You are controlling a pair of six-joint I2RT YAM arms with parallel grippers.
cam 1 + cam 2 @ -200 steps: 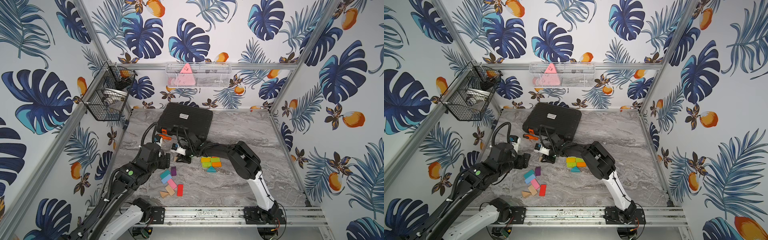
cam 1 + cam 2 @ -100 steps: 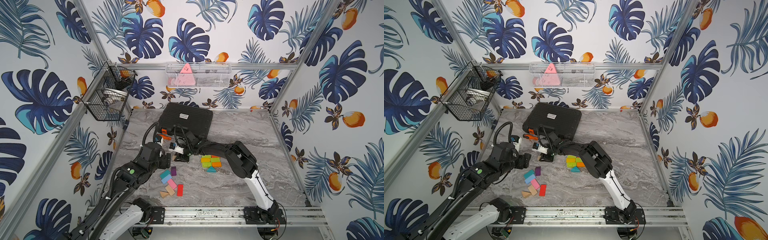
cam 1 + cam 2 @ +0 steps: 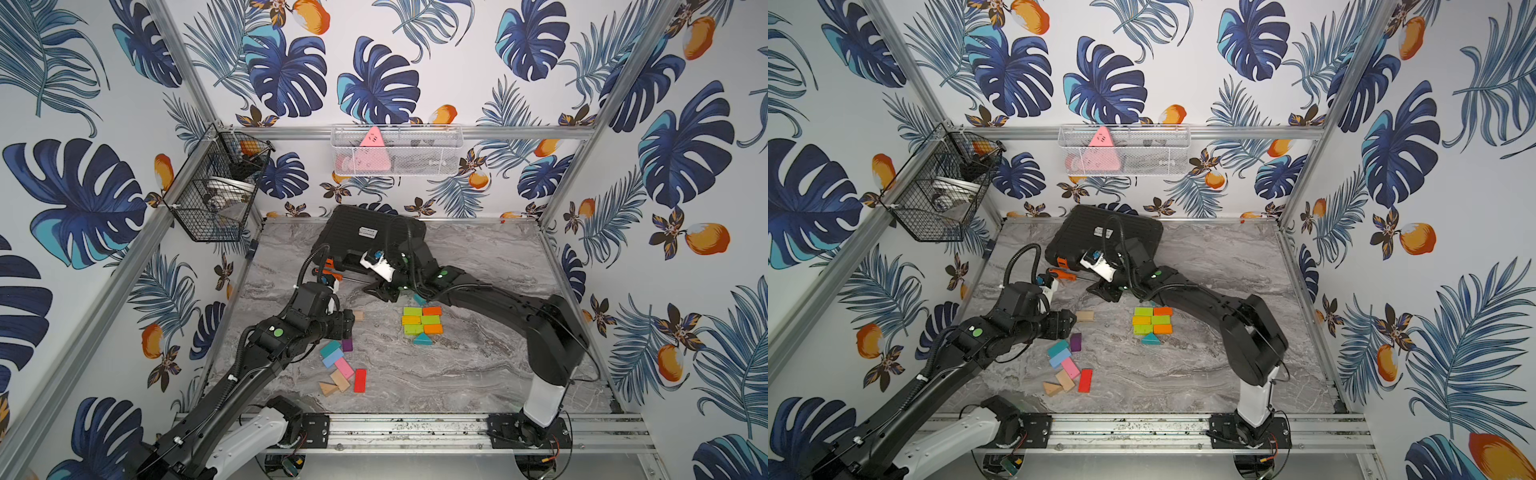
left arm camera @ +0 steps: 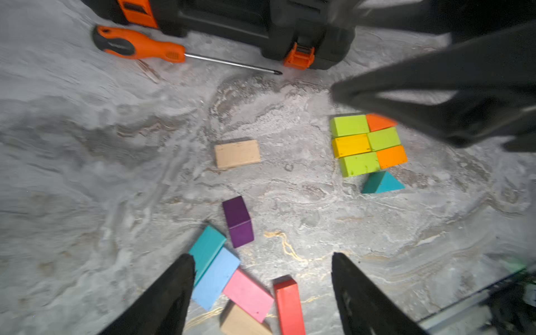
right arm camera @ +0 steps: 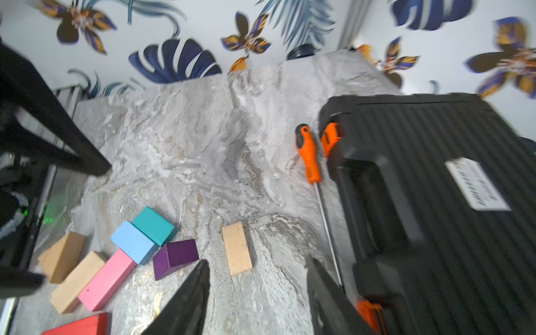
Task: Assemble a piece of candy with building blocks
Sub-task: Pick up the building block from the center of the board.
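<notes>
Plainly, leaf-print walls (image 3: 374, 83) ring the grey marble table (image 3: 478, 374); left fingers (image 4: 162, 295) and right fingers (image 5: 185, 301) stand apart.

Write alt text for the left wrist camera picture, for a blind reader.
Two open black fingers frame loose teal, blue, pink, red and purple blocks on a grey marble table. Beyond sit a green, yellow and orange block grid with a teal wedge, an orange-handled screwdriver and a black case.
</notes>
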